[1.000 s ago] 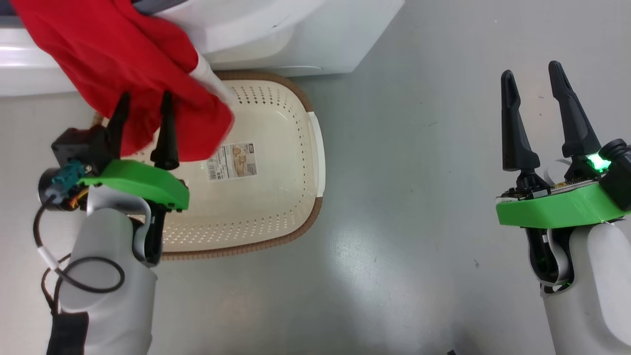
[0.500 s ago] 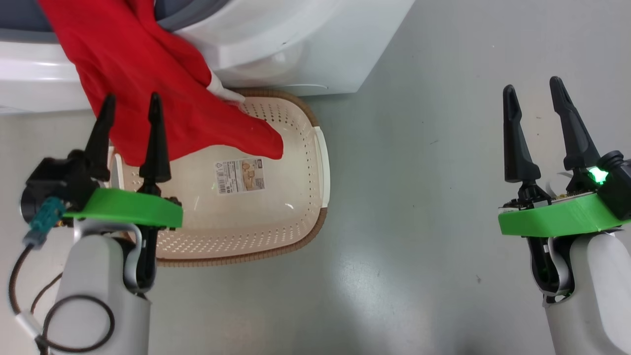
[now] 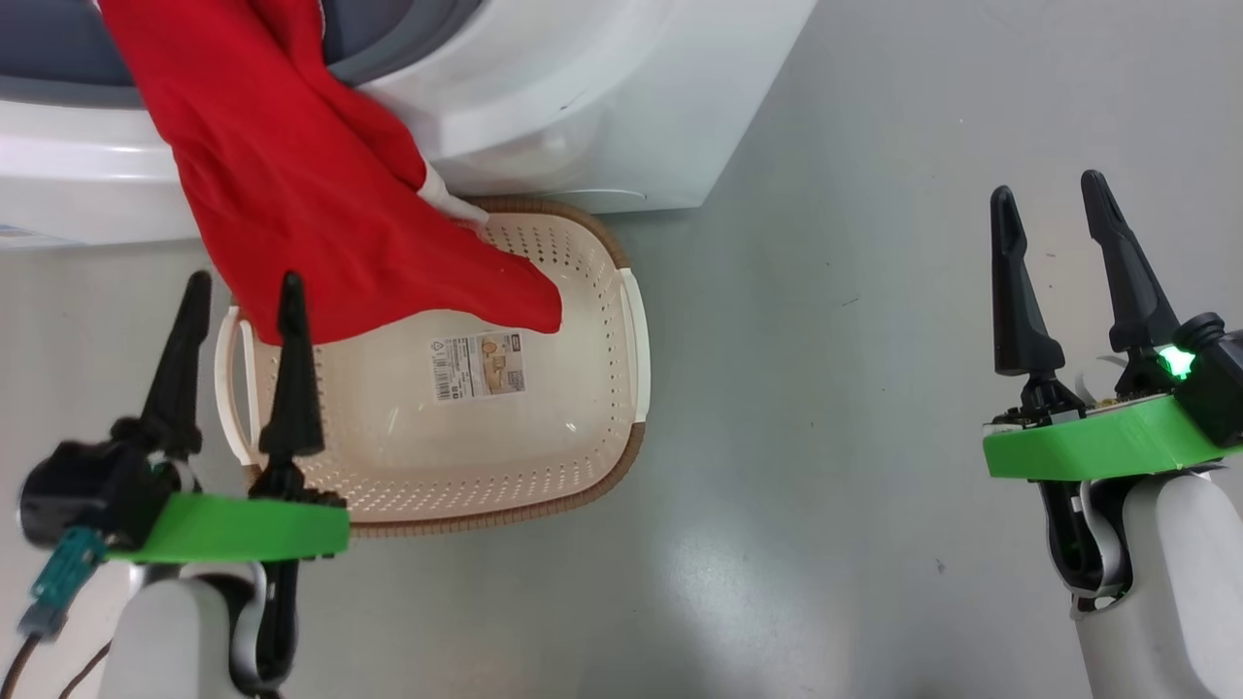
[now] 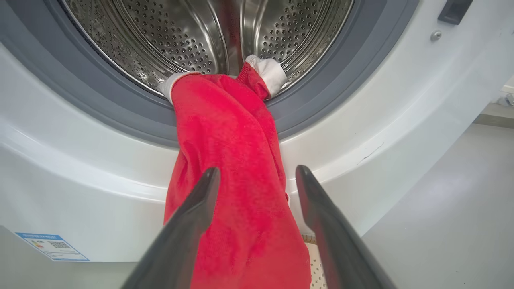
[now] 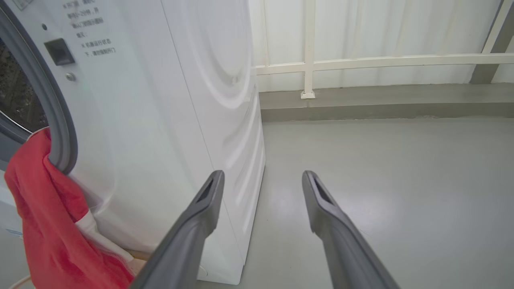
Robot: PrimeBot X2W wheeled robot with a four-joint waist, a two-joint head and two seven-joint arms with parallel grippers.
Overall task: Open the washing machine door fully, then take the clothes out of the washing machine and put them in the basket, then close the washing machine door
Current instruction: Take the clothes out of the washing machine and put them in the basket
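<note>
At the lower left of the head view the left end effector [image 3: 243,286] is spread wide and empty, its fingers pointing up at the clothes [image 3: 320,223] without touching them. The red garment hangs from the steel drum [image 4: 200,36] over the grey gasket [image 4: 100,100] and down the white front. Its white cuff is inside the mouth and its lower end lies in the far part of the basket [image 3: 505,466]. So it is half out, I judge, draped rather than dropped.

The basket sits hard against the foot of the washing machine [image 3: 583,107], just under the opening, likely so that whatever is pulled out falls in. On its bottom lies a paper label [image 3: 479,364] with a barcode and a small picture, the print too fine to read.

A blue sticker [image 4: 52,245] low on the machine and lines of printed characters [image 5: 86,28] near the latch are also too small to make out.

Far right, the right end effector [image 3: 1047,189] hangs released over bare floor [image 3: 825,388], well clear of the work.
</note>
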